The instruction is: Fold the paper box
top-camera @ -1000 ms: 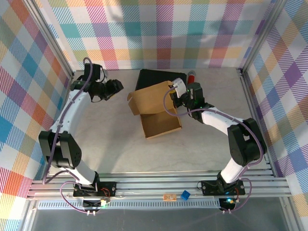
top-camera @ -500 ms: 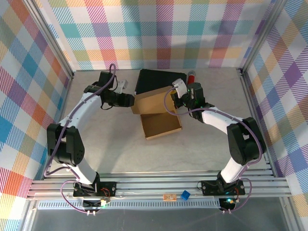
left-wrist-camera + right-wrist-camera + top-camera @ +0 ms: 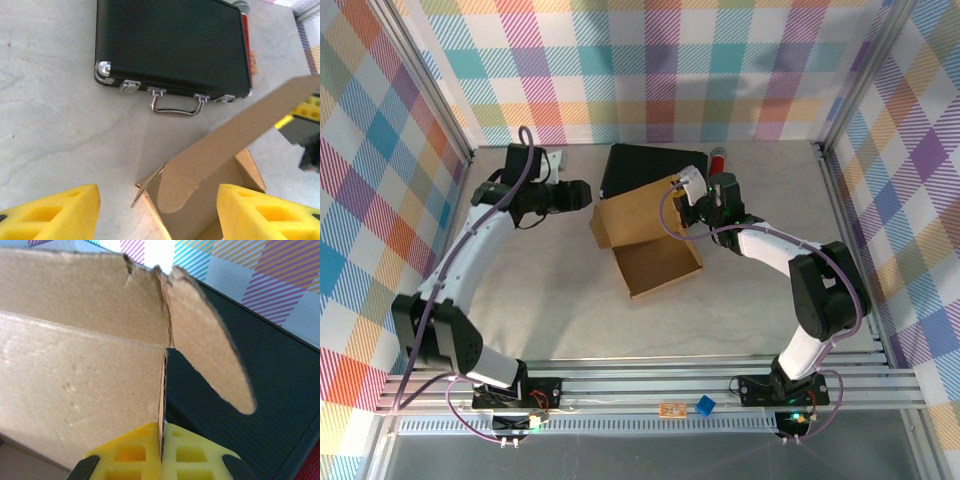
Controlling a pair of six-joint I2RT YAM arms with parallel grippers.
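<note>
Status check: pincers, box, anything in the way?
Left pincer open, gripping nothing. Right pincer shut on paper box raised flap edge. Tray open, lid up. Black hard case close behind it.

The left arm [image 3: 468, 243] and right arm [image 3: 767, 245] wore white shells between black joints; purple cables [image 3: 662, 212] looped behind each wrist. Their fingers [image 3: 55, 212] were yellow, with square cut-outs.

The left gripper [image 3: 159, 215] has its jaws spread wide, its yellow fingertips [image 3: 52, 215] in the two bottom corners, touching nothing. Between them at lower centre sits the brown paper box [image 3: 197, 197], its lid flap [image 3: 260, 115] rising toward the right edge. A black hard case [image 3: 172, 45] with a metal handle [image 3: 176, 104] lies across the top of the frame on the pale table [image 3: 50, 100].
</note>
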